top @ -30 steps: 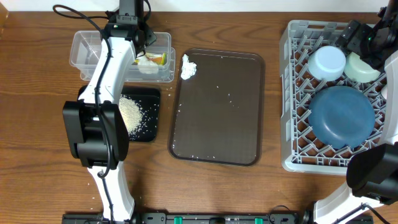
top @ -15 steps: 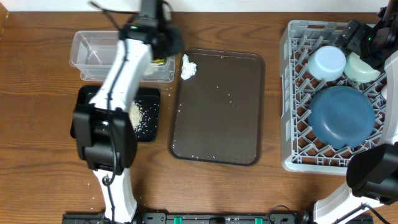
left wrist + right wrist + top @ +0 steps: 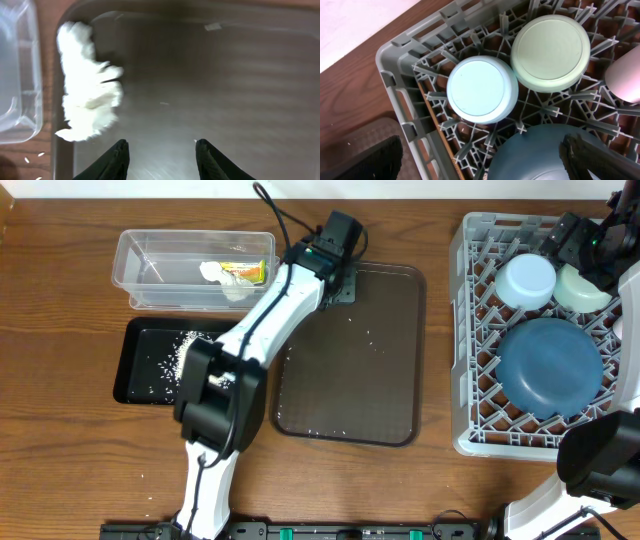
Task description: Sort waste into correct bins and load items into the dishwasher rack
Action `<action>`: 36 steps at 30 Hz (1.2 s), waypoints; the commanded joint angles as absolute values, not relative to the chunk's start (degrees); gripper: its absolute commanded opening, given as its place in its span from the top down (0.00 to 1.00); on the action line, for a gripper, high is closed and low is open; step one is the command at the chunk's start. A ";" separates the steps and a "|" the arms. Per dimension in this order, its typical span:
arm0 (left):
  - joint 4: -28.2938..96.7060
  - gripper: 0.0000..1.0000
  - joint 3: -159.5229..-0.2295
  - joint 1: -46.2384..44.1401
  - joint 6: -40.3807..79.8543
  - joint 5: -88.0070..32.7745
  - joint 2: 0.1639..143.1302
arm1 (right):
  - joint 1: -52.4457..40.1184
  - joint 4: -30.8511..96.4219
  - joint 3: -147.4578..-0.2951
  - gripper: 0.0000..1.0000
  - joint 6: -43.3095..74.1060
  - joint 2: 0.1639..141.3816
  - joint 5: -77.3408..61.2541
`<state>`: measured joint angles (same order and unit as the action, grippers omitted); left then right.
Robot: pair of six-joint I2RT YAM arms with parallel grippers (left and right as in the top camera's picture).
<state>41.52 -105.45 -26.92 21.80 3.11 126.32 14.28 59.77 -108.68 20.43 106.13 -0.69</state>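
My left gripper (image 3: 338, 285) is open and empty over the far left corner of the brown serving tray (image 3: 390, 380). In the left wrist view its fingers (image 3: 161, 150) sit just right of and below the crumpled white tissue (image 3: 87, 85), not touching it. The arm hides the tissue in the overhead view. The yellow-green wrapper (image 3: 250, 273) lies in the clear tub (image 3: 190, 250). Rice grains (image 3: 168, 355) lie in the black tray (image 3: 135, 375). The grey rack (image 3: 470, 330) holds the large blue bowl (image 3: 550, 365), a pale blue bowl (image 3: 527, 280) and a mint bowl (image 3: 582, 290). My right gripper (image 3: 485, 165) is open above them.
A few stray rice grains lie on the brown tray and on the table near its front left corner. A pale cup (image 3: 625, 80) shows at the right edge of the right wrist view, inside the rack (image 3: 400, 65). The wooden stick is not in view.
My left arm has swung right, from over the clear tub to the brown tray's far left corner. The wrapper stays in the tub. The right arm has not moved.
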 commanded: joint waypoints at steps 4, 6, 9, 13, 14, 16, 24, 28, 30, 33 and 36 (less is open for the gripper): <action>40.32 0.54 -105.06 -26.06 33.12 16.49 129.99 | 14.26 59.81 -109.71 0.01 21.17 105.65 -0.89; 39.07 0.54 -105.06 -26.06 33.15 17.28 130.56 | 14.28 59.81 -109.71 0.01 21.17 105.65 -0.86; 37.56 0.53 -105.06 -26.06 33.12 17.28 131.20 | 14.20 59.81 -109.71 0.01 21.17 105.67 -0.89; 36.34 0.53 -105.06 -26.06 33.17 17.28 131.81 | 14.20 59.81 -109.71 0.01 21.17 105.67 -0.89; 36.36 0.53 -105.06 -26.06 33.15 17.28 131.85 | 14.17 59.81 -109.71 0.01 21.17 105.67 -0.89; 36.36 0.53 -105.06 -26.06 33.15 17.32 131.85 | 14.17 59.81 -109.71 0.01 21.17 105.67 -0.89; 38.96 0.61 -105.08 -26.70 33.10 19.16 130.74 | 14.24 59.81 -109.71 0.01 21.17 105.67 -0.89; 39.62 0.63 -105.08 -27.42 33.61 20.56 129.03 | 14.24 59.81 -109.71 0.01 21.17 105.67 -0.89; 39.59 0.62 -105.08 -27.46 34.87 20.78 128.79 | 14.24 59.81 -109.71 0.01 21.17 105.67 -0.89; 39.83 0.59 -105.06 -27.27 37.74 20.84 129.03 | 14.24 59.81 -109.71 0.01 21.17 105.67 -0.89; 40.45 0.59 -104.99 -27.18 40.23 20.93 129.25 | 14.24 59.81 -109.71 0.01 21.17 105.67 -0.89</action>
